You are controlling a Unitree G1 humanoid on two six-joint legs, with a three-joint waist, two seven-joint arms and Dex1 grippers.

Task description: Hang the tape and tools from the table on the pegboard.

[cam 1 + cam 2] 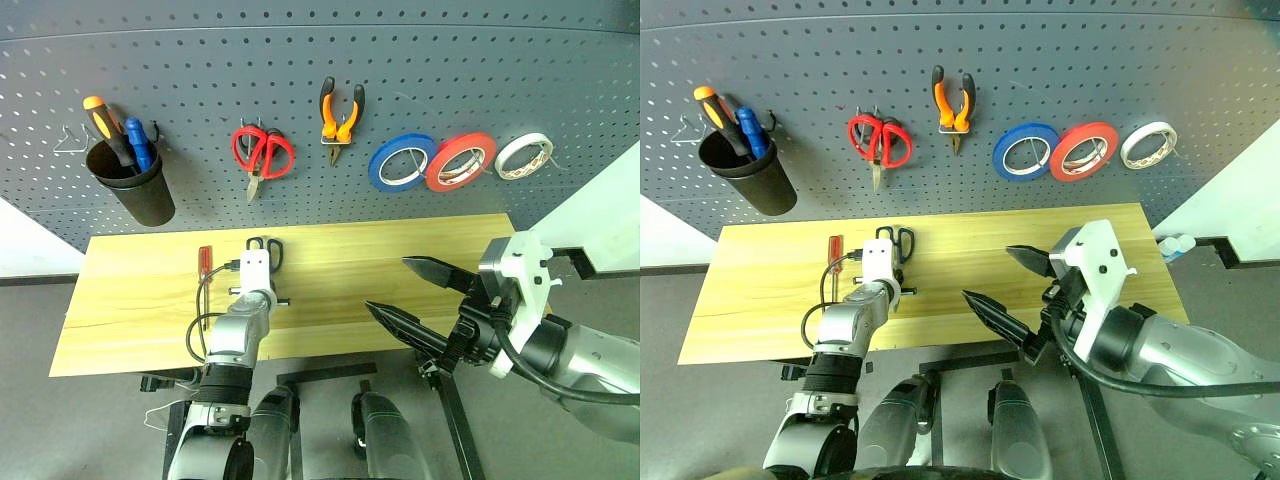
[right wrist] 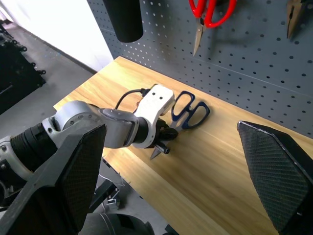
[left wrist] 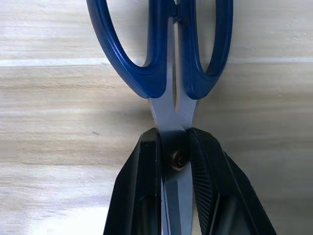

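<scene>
Scissors [image 3: 171, 63] are clamped at the pivot by the left gripper [image 3: 177, 161], lying flat near the table's [image 1: 400, 250] back edge, long axis pointed at the pegboard [image 1: 450, 60], handles foremost. The right gripper [image 1: 420, 290], fingers spread and empty, is held well apart.

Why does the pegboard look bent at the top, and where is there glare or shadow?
Left eye view: the pegboard rows bow, probably a wide lens. Left wrist view: a pale glare patch on the table, a soft shadow beside the scissors.
</scene>
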